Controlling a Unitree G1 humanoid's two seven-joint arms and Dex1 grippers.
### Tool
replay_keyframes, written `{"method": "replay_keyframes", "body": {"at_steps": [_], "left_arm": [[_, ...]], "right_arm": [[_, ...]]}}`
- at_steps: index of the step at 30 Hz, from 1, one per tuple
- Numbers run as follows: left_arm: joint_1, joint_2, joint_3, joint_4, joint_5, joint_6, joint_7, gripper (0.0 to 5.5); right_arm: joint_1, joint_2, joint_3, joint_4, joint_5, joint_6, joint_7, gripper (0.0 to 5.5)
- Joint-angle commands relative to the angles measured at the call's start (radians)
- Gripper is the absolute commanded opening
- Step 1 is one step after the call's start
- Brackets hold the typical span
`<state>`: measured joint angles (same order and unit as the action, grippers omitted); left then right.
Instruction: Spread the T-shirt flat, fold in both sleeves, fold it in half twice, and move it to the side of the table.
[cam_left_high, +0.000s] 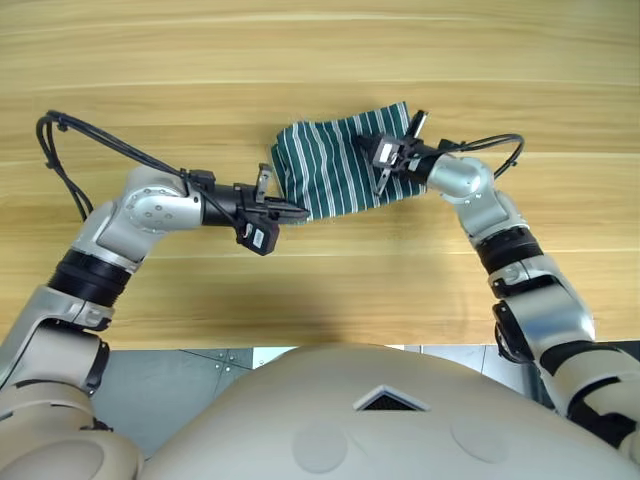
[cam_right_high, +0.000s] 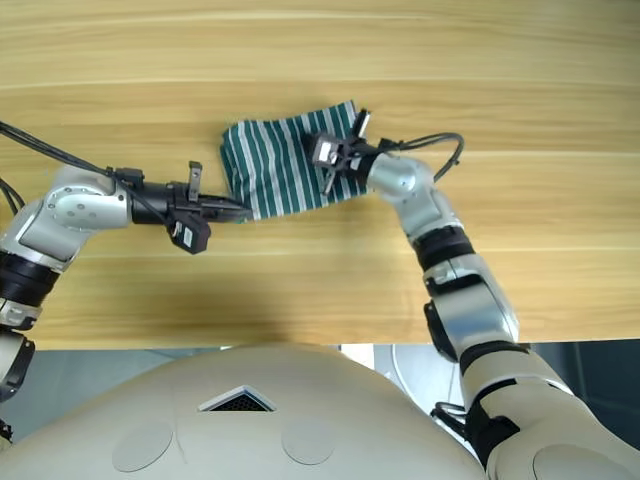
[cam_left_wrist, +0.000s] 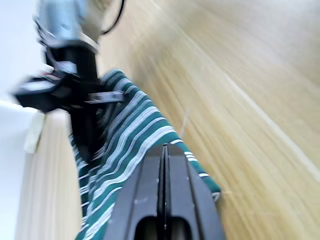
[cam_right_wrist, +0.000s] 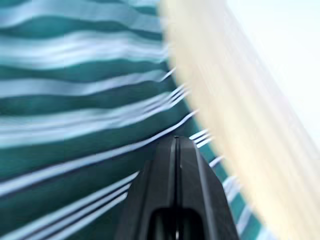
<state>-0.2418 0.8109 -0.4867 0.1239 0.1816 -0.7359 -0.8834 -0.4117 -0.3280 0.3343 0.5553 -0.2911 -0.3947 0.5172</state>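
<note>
Folded green-striped T-shirt (cam_left_high: 335, 165) lies on the wooden table (cam_left_high: 300, 60). Left gripper (cam_left_high: 292, 212), jaws pressed together, hovers just above its near left corner. Right gripper (cam_left_high: 383, 180), jaws also closed, sits over its right part.

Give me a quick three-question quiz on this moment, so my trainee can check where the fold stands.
1. True or false: the T-shirt lies spread flat on the table with its sleeves out.
2. The left pincer has its tip at the T-shirt's: A near left corner; B far right corner; C middle.
3. Fill in: the right pincer is ___ (open or shut).
Key: 1 false, it is a compact folded bundle; 2 A; 3 shut.
</note>
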Motion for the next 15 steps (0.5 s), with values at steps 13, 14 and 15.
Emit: {"method": "replay_keyframes", "body": {"at_steps": [13,14,15], "left_arm": [[-0.117,-0.080,0.067,0.190,0.059,-0.038,0.071,0.00],[-0.115,-0.082,0.066,0.182,0.047,-0.040,0.060,0.00],[-0.112,-0.082,0.064,0.170,0.033,-0.041,0.050,0.00]], "right_arm": [[0.112,-0.057,0.155,-0.134,-0.113,0.004,0.080,0.01],[0.086,-0.052,0.179,-0.068,-0.178,0.026,0.033,0.01],[0.066,-0.045,0.201,-0.014,-0.228,0.040,-0.005,0.01]]}}
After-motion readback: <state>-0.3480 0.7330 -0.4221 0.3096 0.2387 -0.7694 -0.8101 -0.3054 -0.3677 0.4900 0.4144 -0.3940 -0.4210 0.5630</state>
